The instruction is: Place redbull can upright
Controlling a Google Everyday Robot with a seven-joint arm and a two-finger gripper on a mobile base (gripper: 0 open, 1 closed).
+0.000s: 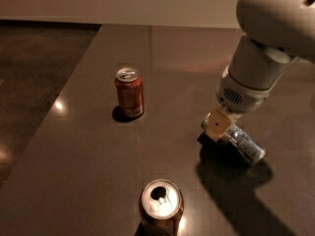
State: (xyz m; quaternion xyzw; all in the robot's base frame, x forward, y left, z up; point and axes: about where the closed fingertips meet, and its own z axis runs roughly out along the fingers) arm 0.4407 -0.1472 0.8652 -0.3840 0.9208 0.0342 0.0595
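The redbull can (244,147) lies on its side at the right of the bench (98,171). The pincer (220,126) sits low over its far end, likely to tip it upright; whether it pinches the can I cannot tell. The red can (129,93) and brown can (160,205) stand well apart.

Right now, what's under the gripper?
The redbull can, tilted far off upright over the dark table. The gripper covers the can's upper end; whether the can touches the table is unclear.

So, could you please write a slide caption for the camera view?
Pincer at the tipped redbull can on the table; red-orange can and brownish can stand upright.
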